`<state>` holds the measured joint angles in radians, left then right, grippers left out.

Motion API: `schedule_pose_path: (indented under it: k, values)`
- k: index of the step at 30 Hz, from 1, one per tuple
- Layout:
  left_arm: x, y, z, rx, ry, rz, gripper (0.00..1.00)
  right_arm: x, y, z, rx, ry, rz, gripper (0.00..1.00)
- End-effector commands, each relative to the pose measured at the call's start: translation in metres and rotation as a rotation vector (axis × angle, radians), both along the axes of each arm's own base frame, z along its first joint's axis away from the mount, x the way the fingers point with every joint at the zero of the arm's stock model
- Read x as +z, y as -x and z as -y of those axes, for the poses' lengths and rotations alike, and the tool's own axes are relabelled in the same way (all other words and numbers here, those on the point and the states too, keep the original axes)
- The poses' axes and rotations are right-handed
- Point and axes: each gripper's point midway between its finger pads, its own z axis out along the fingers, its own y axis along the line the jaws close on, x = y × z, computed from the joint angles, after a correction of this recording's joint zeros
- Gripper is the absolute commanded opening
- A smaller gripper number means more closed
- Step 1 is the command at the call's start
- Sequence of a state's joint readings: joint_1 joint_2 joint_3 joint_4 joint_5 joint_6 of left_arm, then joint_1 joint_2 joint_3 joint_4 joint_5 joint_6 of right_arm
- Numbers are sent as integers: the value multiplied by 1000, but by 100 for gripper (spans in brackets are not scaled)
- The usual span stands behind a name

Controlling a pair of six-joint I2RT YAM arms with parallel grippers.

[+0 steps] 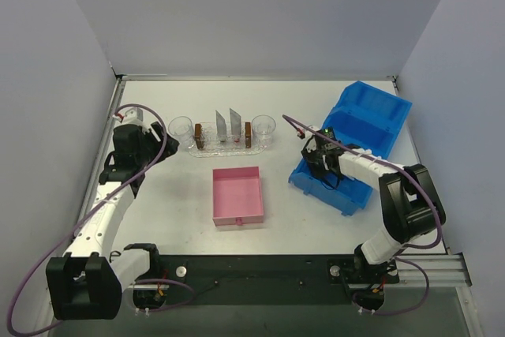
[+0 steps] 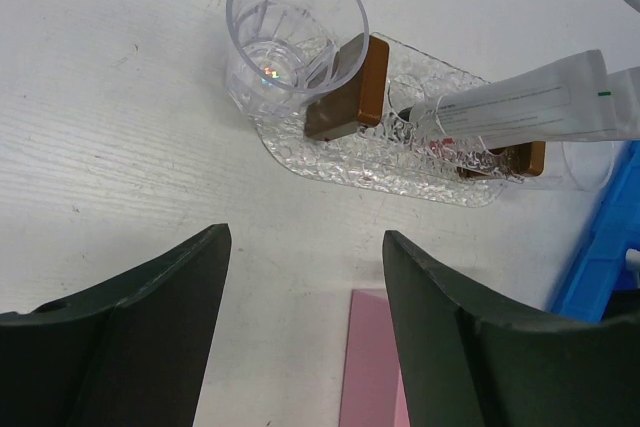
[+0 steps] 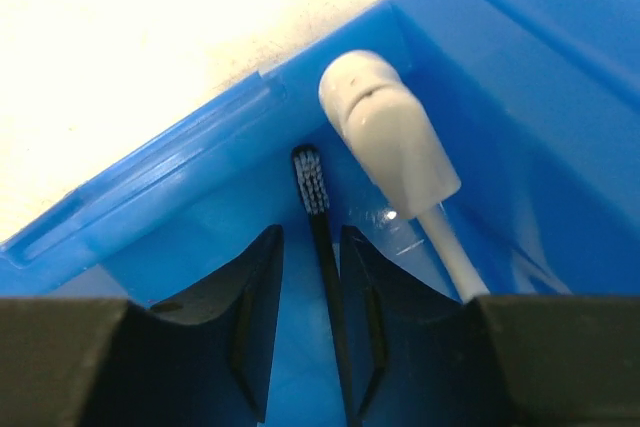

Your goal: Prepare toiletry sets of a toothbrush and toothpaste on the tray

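The clear bumpy oval tray lies at the back centre with two brown blocks on it. Two silver-grey toothpaste tubes stand upright on it, between the blocks. My left gripper is open and empty just left of the tray; in the left wrist view the tray and a tube lie ahead. My right gripper is down in the blue bin. In the right wrist view its jaws stand slightly apart around a black toothbrush, whose handle touches the right finger.
A clear cup stands at the tray's left end and another at its right end. The pink box sits in front of the tray. The blue bin also holds a white capped toothbrush.
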<state>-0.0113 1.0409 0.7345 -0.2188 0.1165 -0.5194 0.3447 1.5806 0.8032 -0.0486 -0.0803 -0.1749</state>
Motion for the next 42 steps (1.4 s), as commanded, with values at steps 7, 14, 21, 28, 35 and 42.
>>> schedule_pose_path:
  k: [7, 14, 21, 28, 35, 42]
  values:
    - [30, -37, -3, 15, -4, 93, 72, -18, 6, 1, -19, -17, -105, 3]
    - [27, -42, -3, 7, -10, 83, 72, 21, -3, -6, -56, -76, -37, 0]
    - [27, -41, -3, 0, -22, 78, 72, 72, -10, 2, -110, -83, 94, 0]
    - [26, -44, 1, -29, -22, 74, 72, 86, -11, 6, -112, -73, 133, 0]
    - [36, -48, 13, -127, -73, 93, 72, 121, -24, 9, -144, -77, 231, 0]
    - [62, -55, 31, -188, -88, 155, 72, 167, -47, 14, -178, -69, 354, 0]
